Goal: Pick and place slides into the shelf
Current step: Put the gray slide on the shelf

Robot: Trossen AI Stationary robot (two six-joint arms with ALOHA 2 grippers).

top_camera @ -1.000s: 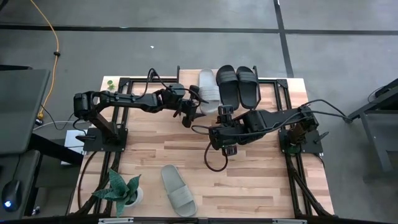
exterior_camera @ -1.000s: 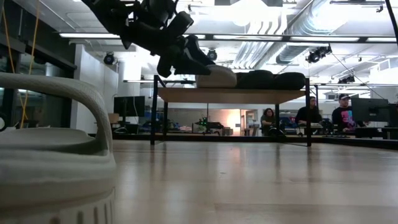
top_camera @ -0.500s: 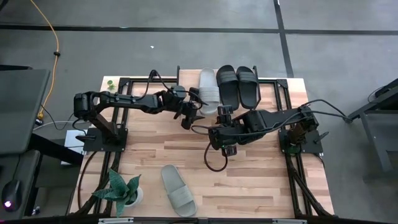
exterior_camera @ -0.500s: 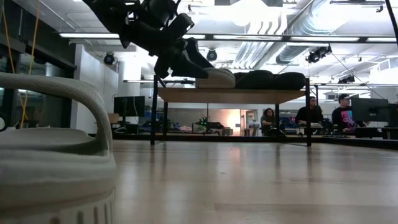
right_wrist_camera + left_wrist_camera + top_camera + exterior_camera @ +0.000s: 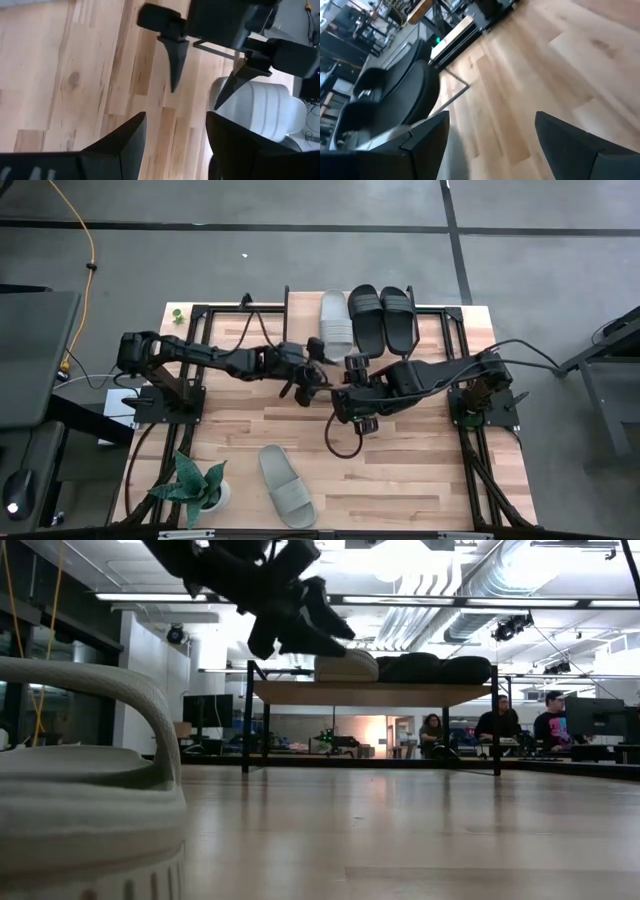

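Observation:
The shelf (image 5: 430,320) stands at the table's far edge. On its top rest one light grey slide (image 5: 335,318) and two black slides (image 5: 381,315), soles down. The low view shows them side by side, the grey slide (image 5: 346,666) left of the black pair (image 5: 435,668). A second light grey slide (image 5: 287,486) lies flat near the table's near edge and fills the low view's left foreground (image 5: 80,790). My left gripper (image 5: 304,382) hovers open and empty, near of the shelf (image 5: 492,145). My right gripper (image 5: 346,404) is open just beside it (image 5: 175,142).
A potted plant (image 5: 197,485) stands at the near left corner. A black cable loop (image 5: 345,442) lies under the right arm. Bare wood (image 5: 430,470) lies to the near right. People sit at desks beyond the table (image 5: 500,725).
My left gripper has drawn back from the light grey slide on the shelf, moving toward the near edge and a little to the right, still open. That slide stays on the shelf top. My right arm has edged slightly left.

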